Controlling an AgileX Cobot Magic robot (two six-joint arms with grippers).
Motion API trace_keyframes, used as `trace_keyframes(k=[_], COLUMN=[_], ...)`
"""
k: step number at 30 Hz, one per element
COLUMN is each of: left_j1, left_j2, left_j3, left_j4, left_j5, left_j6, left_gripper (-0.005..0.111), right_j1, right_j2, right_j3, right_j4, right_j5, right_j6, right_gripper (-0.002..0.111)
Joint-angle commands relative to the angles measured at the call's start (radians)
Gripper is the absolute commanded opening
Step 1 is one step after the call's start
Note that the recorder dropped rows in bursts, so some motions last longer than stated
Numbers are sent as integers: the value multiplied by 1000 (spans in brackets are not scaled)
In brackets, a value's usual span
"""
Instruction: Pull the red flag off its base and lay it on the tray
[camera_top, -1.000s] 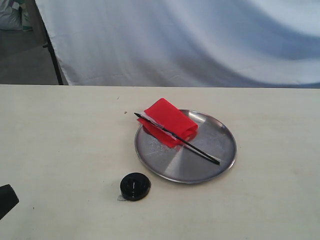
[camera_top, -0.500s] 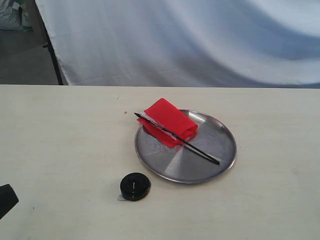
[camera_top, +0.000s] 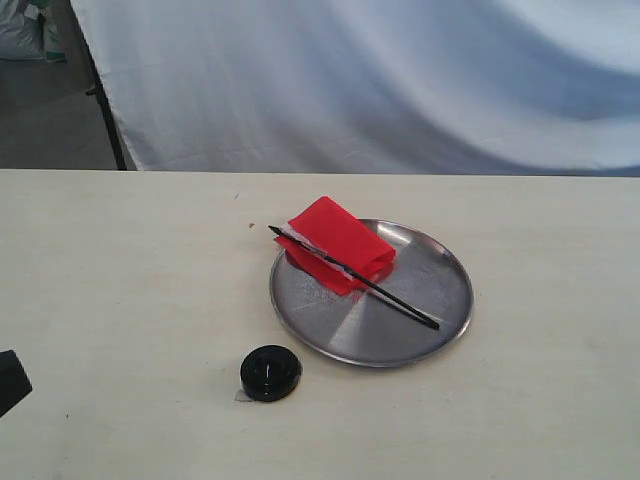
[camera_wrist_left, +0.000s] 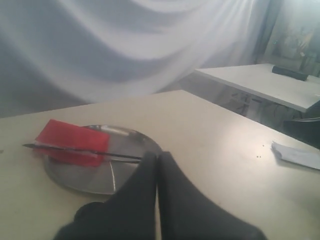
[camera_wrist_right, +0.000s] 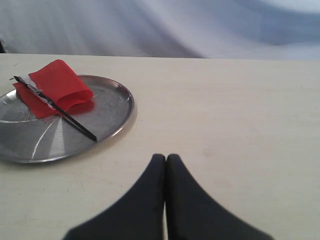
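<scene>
Since the red flag (camera_top: 338, 243) already lies flat on the tray (camera_top: 420, 330), with the base (camera_top: 270, 373) standing bare on the table (camera_top: 130, 280) at about 7 o'clock from the dish, no pull looks left to make. I judge the task done, and what matters now is how the arms stand clear. In the exterior view the flag's stick (camera_top: 400, 300) runs from 10 o'clock, where its tip overhangs the rim, to 4 o'clock, with the folded red cloth bunched over the 11 o'clock part of the tray. The left gripper (camera_wrist_left: 158, 157) has its jaws pressed together on nothing, and the right gripper (camera_wrist_right: 165, 159) likewise — both empty, both well above the table and well apart from the tray. Only a dark corner of the left arm (camera_top: 8, 382) shows in the exterior view, with the tray at roughly 2 to 3 o'clock from it — the right arm is outside that view, so I cannot tell which is nearer.
</scene>
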Motion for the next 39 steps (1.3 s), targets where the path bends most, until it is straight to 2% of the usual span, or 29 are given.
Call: trace_keyframes(k=[1, 18, 20, 22, 25, 32, 34, 36, 39], left_j1=[-6, -6, -6, -6, -6, -6, -6, -6, -6], left_j2=[-5, -5, -5, -5, -5, -5, -5, -5, -5], left_j3=[-22, -16, 2, 38, 104, 130, 140, 140, 140], left_j4=[166, 164, -48, -318, -640, -702, -930, -1199, -1362], left_j5=[20, 18, 18, -14, -37, -41, -33, -26, 76], left_j6=[-223, -215, -56, 250, 550, 623, 793, 1051, 1231], left_gripper=[0, 0, 0, 0, 0, 0, 0, 0, 0], right_j1=[-6, -6, -6, -6, -6, -6, -6, -6, -6], right_j2=[-6, -6, -6, -6, -6, -6, -6, -6, -6], right_j3=[3, 3, 3, 3, 3, 3, 3, 3, 3], right_j4=[-4, -4, -4, -4, -4, -4, -4, -4, -4], right_j5=[-2, -2, -2, -2, -2, -2, -2, -2, -2], right_j6=[-4, -4, -4, -4, -4, -4, -4, -4, -4], right_gripper=[0, 0, 0, 0, 0, 0, 0, 0, 0])
